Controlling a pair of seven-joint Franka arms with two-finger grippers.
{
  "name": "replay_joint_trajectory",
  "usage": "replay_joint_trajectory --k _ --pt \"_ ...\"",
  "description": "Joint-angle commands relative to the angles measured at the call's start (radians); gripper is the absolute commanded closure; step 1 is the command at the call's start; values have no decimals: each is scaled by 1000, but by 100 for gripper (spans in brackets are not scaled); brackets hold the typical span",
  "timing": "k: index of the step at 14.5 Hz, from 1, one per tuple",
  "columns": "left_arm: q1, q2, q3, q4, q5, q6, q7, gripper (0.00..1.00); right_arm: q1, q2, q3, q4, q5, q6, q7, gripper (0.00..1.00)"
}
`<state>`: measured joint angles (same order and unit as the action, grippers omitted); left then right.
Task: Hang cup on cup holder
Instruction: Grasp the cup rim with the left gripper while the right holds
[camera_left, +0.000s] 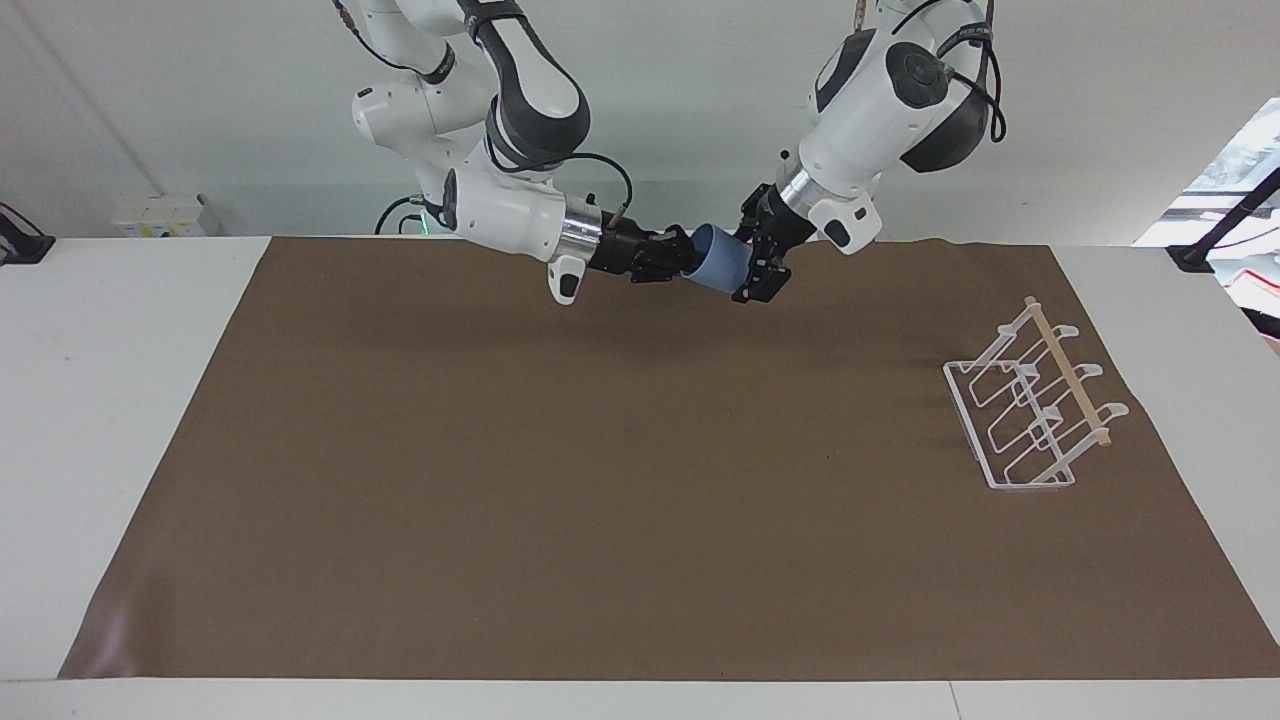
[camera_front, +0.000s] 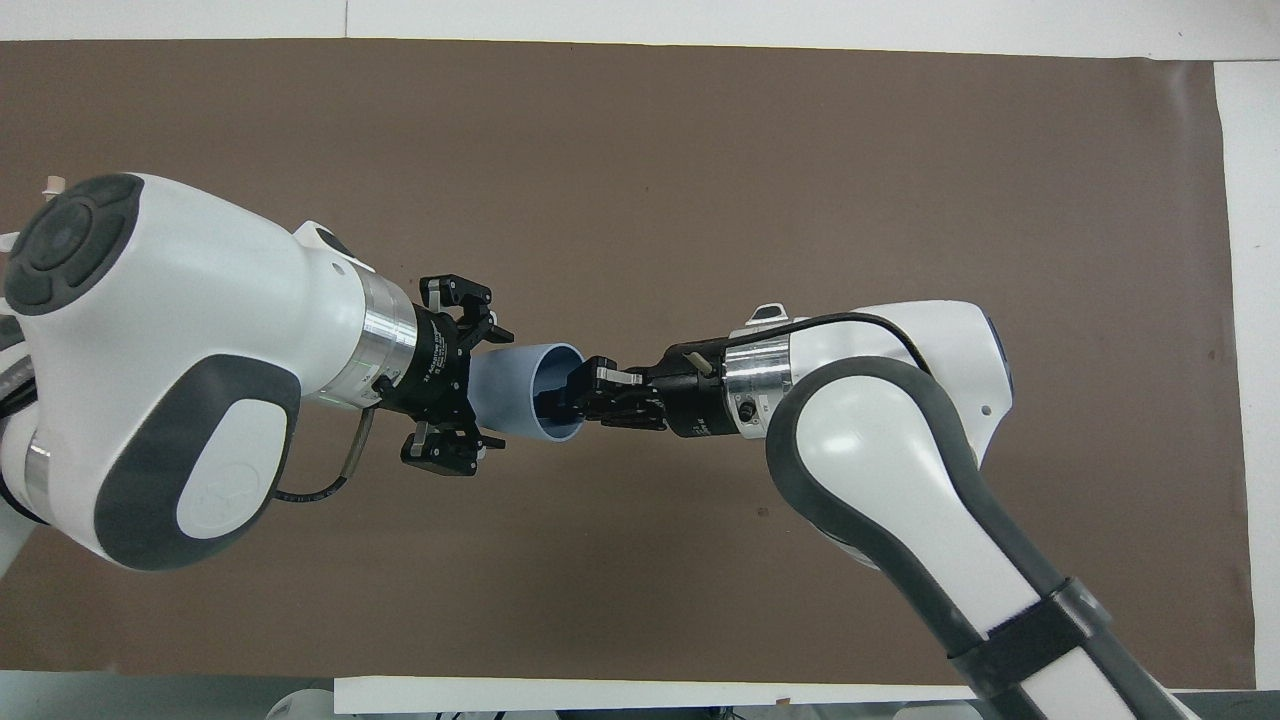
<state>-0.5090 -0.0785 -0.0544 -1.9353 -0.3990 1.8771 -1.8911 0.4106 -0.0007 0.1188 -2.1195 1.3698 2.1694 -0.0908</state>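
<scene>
Cup (camera_left: 722, 265) held mid-air, pinched at rim by right gripper (camera_left: 672, 260) — clamped tight. Left gripper (camera_left: 760, 262) spread wide around cup's base — not gripping. Cup holder (camera_left: 1030, 410) well apart, toward left arm's end.

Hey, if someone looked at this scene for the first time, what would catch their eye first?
The blue cup, held sideways in mid-air between the two arms over the part of the brown mat nearest the robots. The right pincer is shut on its rim, reaching into its mouth, while the left pincer, open, straddles its base end. Next, the white holder, standing bare on the mat at the left arm's end.
</scene>
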Motion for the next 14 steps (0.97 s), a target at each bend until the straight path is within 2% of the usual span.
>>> replay_joint_trajectory --k 1,2,3,4,6,7,8,9,10,11,12,14 --pt "-17 -55 11 -71 -14 42 12 18 -1 -15 1 -11 23 15 6 98" --pt "-17 -56 11 -77 -14 42 12 22 -1 -15 1 -11 22 15 6 98" --pt "-17 -59 10 -85 -12 43 17 42 -1 -15 1 -11 23 15 6 98" --pt "-17 -63 5 -87 -11 48 26 70 -1 -15 1 -11 22 15 6 98" --pt "-17 -63 5 -85 -11 45 119 95 -3 -15 1 -11 21 15 6 98" --pt "-17 -63 5 -82 -11 36 127 100 -3 -15 -1 -11 21 15 6 98" --pt "-16 -63 5 -82 -11 33 124 100 -3 -15 -1 -11 21 15 8 98" --pt "-13 -61 5 -76 -11 30 121 100 -3 -15 -1 -11 21 15 8 91" --pt "-14 -60 7 -68 -1 16 130 100 -6 -15 -1 -11 21 15 8 68" --pt "-5 -55 7 -59 0 13 123 100 -6 -16 -2 -11 20 16 6 6" --pt "0 -50 8 -47 0 4 119 100 -9 -21 -4 -11 11 24 8 1" --pt "18 -46 11 -34 0 -1 122 100 -27 -21 -4 -11 8 26 5 1"
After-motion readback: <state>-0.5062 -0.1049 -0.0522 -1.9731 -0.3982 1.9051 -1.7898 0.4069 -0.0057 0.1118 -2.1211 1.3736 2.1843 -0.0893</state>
